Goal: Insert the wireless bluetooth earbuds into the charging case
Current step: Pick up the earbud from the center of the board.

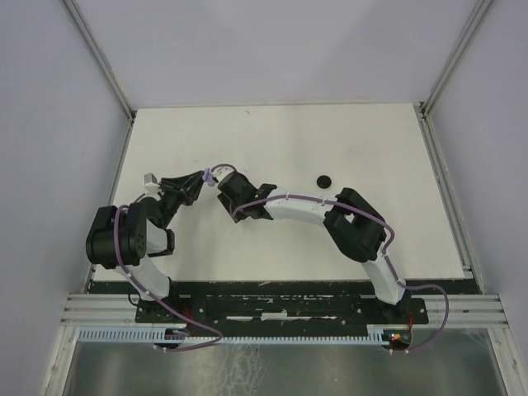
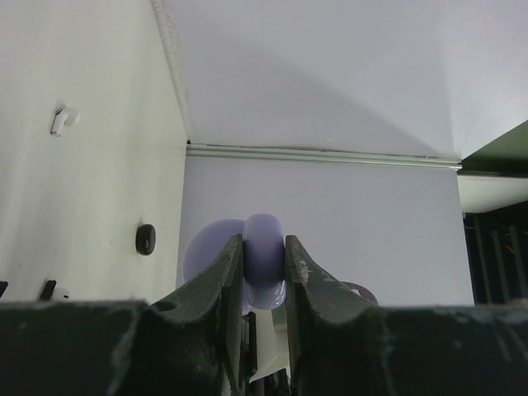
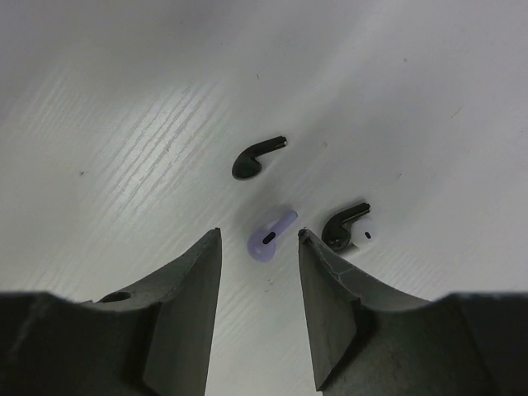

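Observation:
My left gripper is shut on a round lilac charging case, held off the table; its lid seems to stand open on the left. In the top view this gripper and the right gripper are close together at table centre-left. My right gripper is open, low over the table, with a lilac earbud lying between its fingertips, untouched. A black earbud lies just beyond. Another black earbud rests against a white earbud beside the right fingertip.
A black round disc lies on the white table right of the grippers; it also shows in the left wrist view. A small white earbud-like piece lies farther off. White walls enclose the table.

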Motion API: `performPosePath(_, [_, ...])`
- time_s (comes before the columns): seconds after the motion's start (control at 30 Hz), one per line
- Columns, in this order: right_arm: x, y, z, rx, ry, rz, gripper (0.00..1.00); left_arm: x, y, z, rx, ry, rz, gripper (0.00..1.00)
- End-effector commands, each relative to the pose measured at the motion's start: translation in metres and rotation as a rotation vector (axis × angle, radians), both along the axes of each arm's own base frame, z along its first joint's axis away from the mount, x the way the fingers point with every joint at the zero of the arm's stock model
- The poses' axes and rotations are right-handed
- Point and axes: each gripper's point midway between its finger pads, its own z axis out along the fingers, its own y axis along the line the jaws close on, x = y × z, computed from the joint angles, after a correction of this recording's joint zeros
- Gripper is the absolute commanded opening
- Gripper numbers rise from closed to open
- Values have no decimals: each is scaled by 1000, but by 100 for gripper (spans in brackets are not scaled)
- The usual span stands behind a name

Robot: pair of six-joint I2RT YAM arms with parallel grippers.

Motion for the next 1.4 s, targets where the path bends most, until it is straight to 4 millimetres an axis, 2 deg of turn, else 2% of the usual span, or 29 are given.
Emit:
performPosePath(0.0, [12,9,15,32,-37,-53,50,-8,-1,28,-19,-115,-25,3])
performPosePath(1.1, [3,5,-9,-2,41,-102,42,-8,-1,27,-21,-115,-28,3])
performPosePath(1.37, [4,4,-9,-6,41,-105,37,-8,-1,26,-21,-112,-27,3])
